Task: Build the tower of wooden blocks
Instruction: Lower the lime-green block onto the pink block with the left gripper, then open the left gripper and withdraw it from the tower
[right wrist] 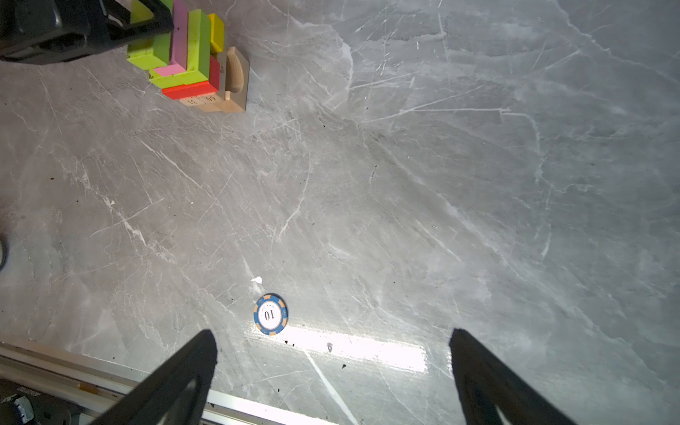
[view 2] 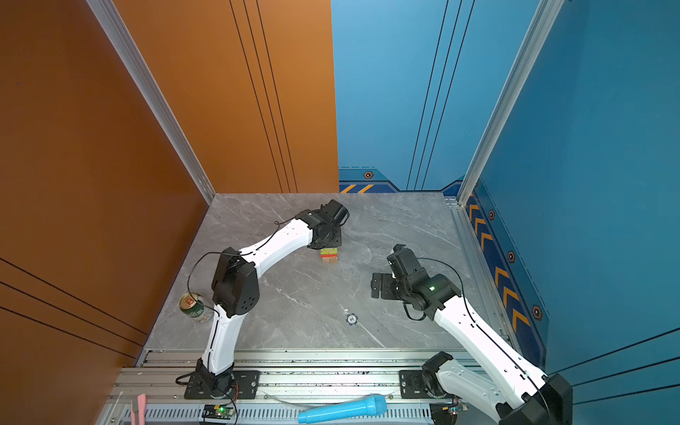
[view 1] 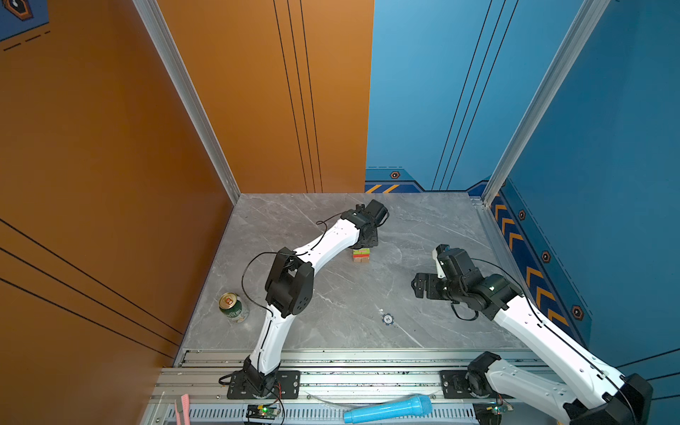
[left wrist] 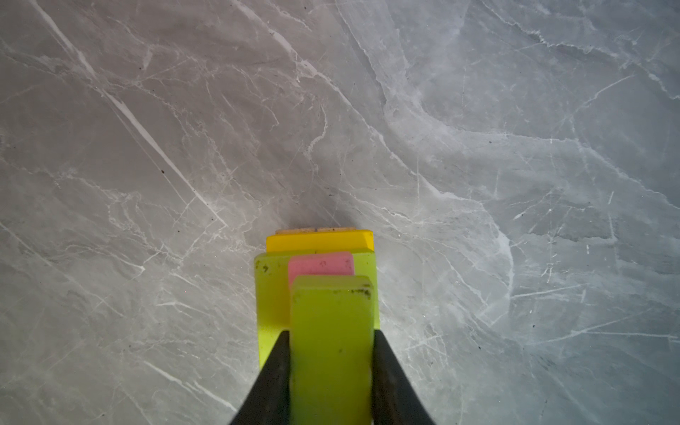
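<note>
The tower (view 1: 361,255) (view 2: 328,254) stands mid-table, partly under my left wrist. In the right wrist view the tower (right wrist: 195,62) has tan wood blocks at the base, then red, yellow, lime green and pink. My left gripper (left wrist: 331,333) is shut on a lime green block (left wrist: 331,353) that lies on the pink block (left wrist: 321,264) at the top. The left gripper (right wrist: 147,22) also shows in the right wrist view. My right gripper (right wrist: 333,333) (view 1: 419,285) stands open and empty, well to the right of the tower.
A green drink can (view 1: 233,307) stands near the left table edge. A blue-white token (view 1: 387,319) (right wrist: 270,314) lies in front of the right gripper. A blue microphone (view 1: 388,408) lies on the front rail. Walls close off the left, back and right.
</note>
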